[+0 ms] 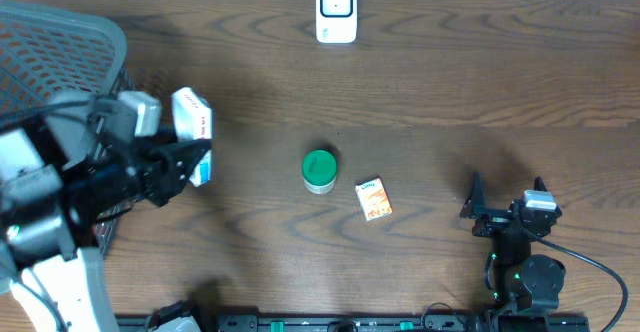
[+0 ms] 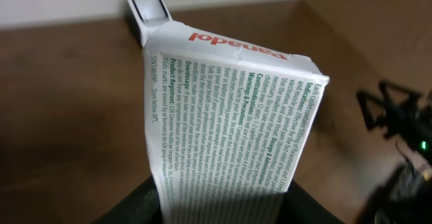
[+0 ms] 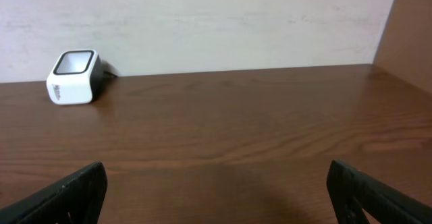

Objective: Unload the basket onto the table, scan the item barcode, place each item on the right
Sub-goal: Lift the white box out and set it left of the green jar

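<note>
Far left, grey mesh basket, contents hidden. Beside it, left gripper part-closed around white cardboard box, red "panadol" lettering over green small print, held aloft. Right gripper spread wide, empty. White scanner at far edge.

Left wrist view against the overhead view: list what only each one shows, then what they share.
Only the left wrist: the fine print and the name panadol on the medicine box. Only the overhead: the green-lidded tub, the small orange box and the mesh basket. Both: the medicine box itself, the white scanner and the wooden table.
</note>
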Controlling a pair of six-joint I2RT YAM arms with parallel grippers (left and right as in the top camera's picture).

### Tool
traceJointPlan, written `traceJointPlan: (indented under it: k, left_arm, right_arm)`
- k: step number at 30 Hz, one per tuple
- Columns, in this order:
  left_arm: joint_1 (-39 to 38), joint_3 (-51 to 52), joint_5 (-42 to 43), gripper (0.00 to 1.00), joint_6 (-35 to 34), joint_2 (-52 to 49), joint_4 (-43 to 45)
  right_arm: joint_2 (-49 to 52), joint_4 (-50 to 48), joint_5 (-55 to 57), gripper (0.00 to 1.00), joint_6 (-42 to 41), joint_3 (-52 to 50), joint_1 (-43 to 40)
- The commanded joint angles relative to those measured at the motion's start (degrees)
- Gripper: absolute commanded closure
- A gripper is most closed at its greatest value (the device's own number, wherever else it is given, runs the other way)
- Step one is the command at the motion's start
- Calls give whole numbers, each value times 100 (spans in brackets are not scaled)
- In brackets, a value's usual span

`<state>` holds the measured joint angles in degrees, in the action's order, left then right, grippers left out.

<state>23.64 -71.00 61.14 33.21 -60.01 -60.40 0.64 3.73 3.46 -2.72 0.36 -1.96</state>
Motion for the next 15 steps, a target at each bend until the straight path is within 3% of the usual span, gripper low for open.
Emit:
traceJointPlan:
  k: [1, 6, 15]
  left_arm:
    - [-726, 74, -710, 55, 33, -514, -20]
    - [-1270, 74, -1047, 55, 33, -1283, 55]
    - [-1539, 76, -1049, 55, -11, -2509, 251]
  right_arm:
    - [-24, 20, 52, 1, 46, -4, 46]
    - [-24, 20, 55, 1, 46, -4, 46]
    - [-24, 20, 55, 1, 46, -4, 46]
